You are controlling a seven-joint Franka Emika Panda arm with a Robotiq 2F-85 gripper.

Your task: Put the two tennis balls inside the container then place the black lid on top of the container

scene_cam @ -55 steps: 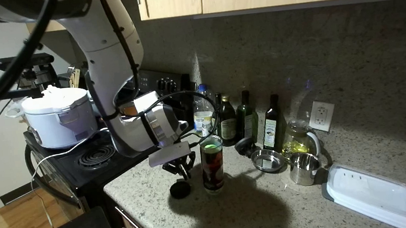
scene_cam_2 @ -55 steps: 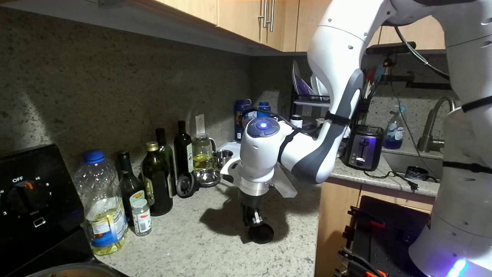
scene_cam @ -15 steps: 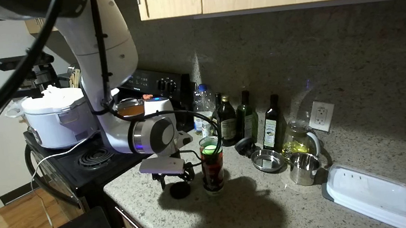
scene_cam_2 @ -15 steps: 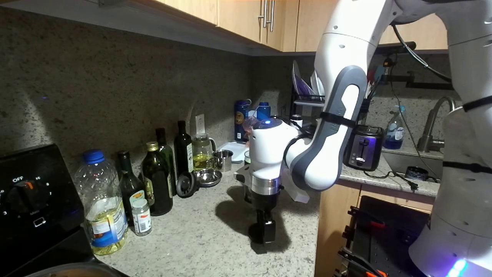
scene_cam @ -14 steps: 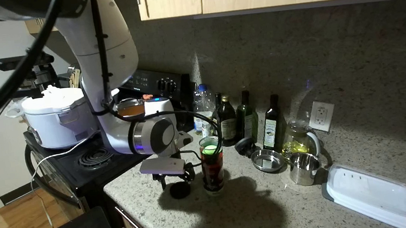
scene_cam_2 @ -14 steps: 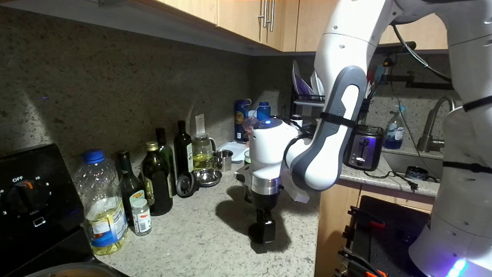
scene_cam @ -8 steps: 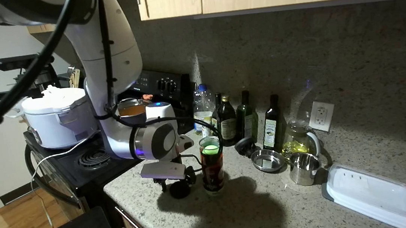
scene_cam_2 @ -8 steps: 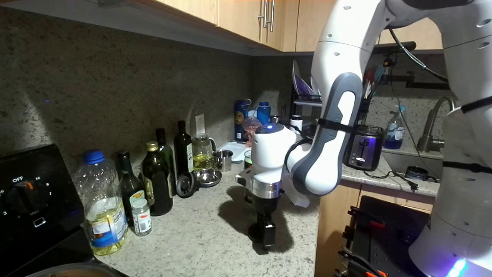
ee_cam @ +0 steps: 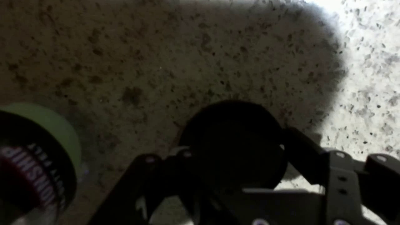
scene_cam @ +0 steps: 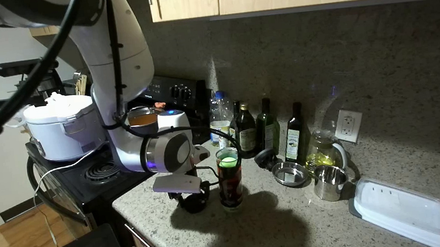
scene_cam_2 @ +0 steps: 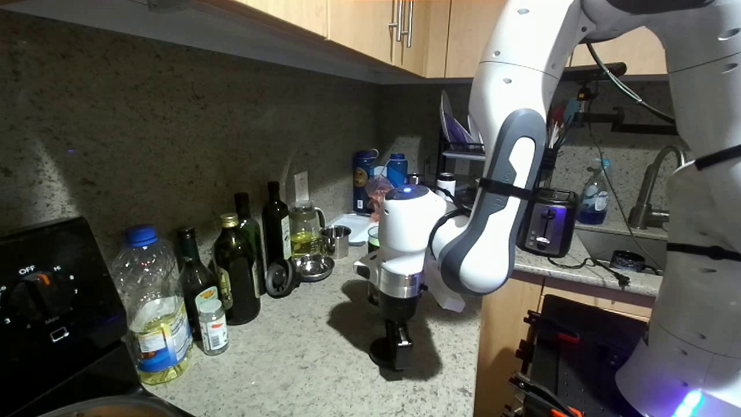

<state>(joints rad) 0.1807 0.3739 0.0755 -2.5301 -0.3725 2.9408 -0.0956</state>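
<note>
1. Tool down low, jaws still open and closing around black lid; wrist view has one finger to each side of its rim. Both exterior views show it standing right over the lid.
2. Lid: front half of counter, near the corner where front edge meets the edge by the stove. About level, can't tell if touching counter or just off it.
3. Container: clear tube, dark red label, upright on counter just beside lid, apart from it, farther from stove-side edge. In an exterior view mostly hidden behind arm, only a strip of the top visible.
4. Tennis ball: yellow-green, inside container, close to the mouth. Anything lower is behind the label, so second ball can't be confirmed.
5. Cable from arm loops past container rim; contact unclear.
6. Back edge of counter: dark glass bottles in a row, blue-capped plastic bottle and small jar at stove end.
7. Next along back edge: glass pitcher with yellow liquid, steel cup, shallow steel dish, then white box with clear top.
8. White cooker on stove, past the stove-side edge, well apart from tool.
9. Around inner corner of counter, by sink: toaster, bottle with blue liquid, curved steel faucet.
</note>
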